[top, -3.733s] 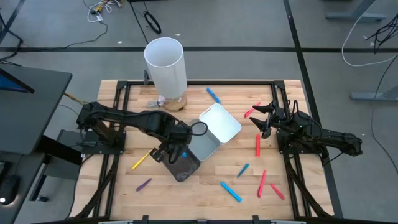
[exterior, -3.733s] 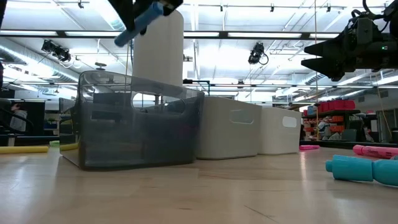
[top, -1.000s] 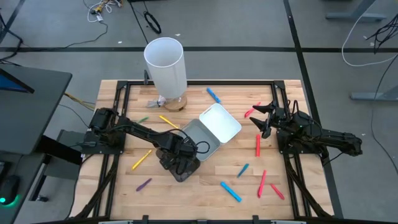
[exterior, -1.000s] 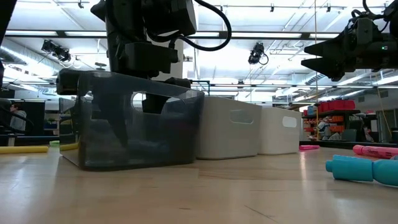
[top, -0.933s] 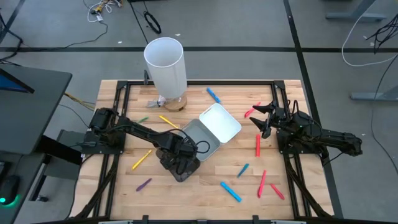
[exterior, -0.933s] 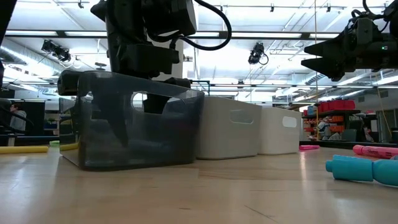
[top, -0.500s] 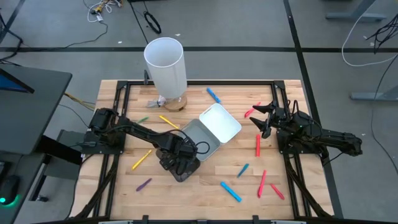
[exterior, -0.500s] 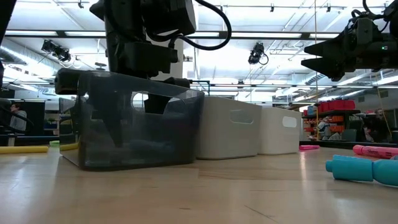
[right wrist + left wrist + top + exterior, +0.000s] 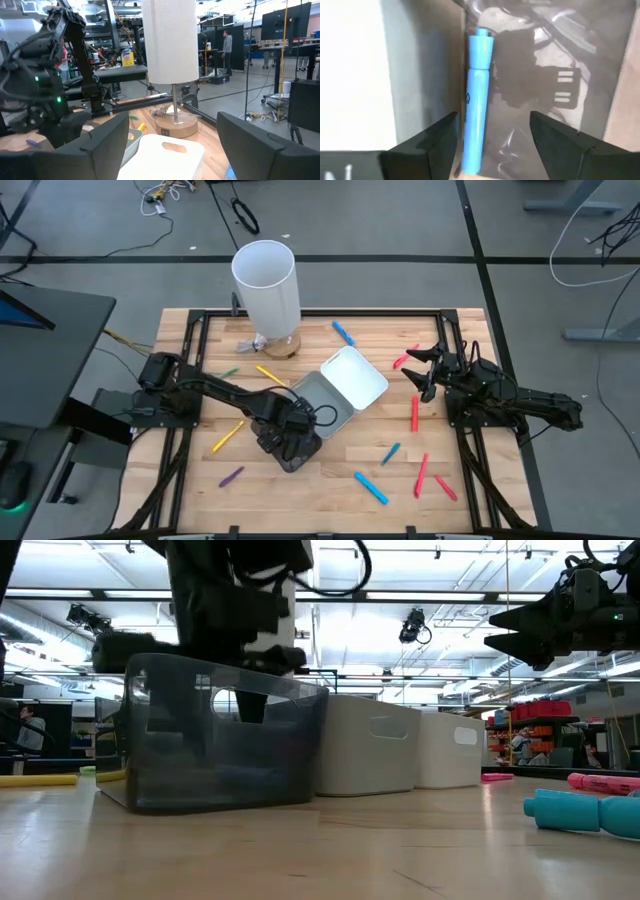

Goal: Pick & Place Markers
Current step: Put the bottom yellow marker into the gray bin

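the markers look light, stiff and smooth-sided, so each should lift with little effort but could roll or twist out of a pinch. the safest hold is probably across the middle of the barrel, fingers square to its length, not near the tapered cap end.

most of them lie loose on the wooden worktop: red ones and a couple of blue ones on the right and near side, a yellow one and a purple one on the left, another blue one at the far side beside the tall white cylinder.

the left hand is down over the dark tray, which sits just beside the grey tray and the white tray. its wrist view shows the two fingers spread apart and holding nothing, with a blue marker lying free on the tray floor between and beyond them, close against the tray wall. it reads as released, the marker delivered.

the right hand waits above the right side of the worktop, well apart from the trays, jaws wide and empty, with a red marker on the boards near it.
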Controlling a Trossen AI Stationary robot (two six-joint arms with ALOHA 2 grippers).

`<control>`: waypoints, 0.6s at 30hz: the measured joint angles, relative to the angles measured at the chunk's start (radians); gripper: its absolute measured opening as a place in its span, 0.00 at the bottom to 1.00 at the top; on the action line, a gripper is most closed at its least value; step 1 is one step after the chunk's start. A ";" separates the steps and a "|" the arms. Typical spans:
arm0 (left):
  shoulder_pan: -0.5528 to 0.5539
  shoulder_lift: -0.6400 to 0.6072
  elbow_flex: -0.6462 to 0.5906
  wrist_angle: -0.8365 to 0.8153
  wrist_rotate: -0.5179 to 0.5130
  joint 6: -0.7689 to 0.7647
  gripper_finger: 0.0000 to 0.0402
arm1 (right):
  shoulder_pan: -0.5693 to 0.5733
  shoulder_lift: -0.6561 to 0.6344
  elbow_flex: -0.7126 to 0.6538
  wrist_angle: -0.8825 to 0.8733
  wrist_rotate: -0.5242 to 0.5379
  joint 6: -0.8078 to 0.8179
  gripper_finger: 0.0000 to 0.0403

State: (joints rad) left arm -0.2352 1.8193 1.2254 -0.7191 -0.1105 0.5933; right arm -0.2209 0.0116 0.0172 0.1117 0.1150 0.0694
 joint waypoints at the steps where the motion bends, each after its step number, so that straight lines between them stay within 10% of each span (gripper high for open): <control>1: 0.000 -0.010 0.006 -0.014 0.003 -0.017 0.62 | 0.000 0.000 0.000 0.001 0.000 0.000 0.75; 18: 0.003 -0.209 0.077 -0.147 -0.028 -0.247 0.62 | 0.000 0.000 0.000 0.001 0.000 0.000 0.75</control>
State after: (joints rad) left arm -0.2317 1.6101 1.3021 -0.8664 -0.1389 0.3466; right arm -0.2211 0.0113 0.0174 0.1131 0.1154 0.0696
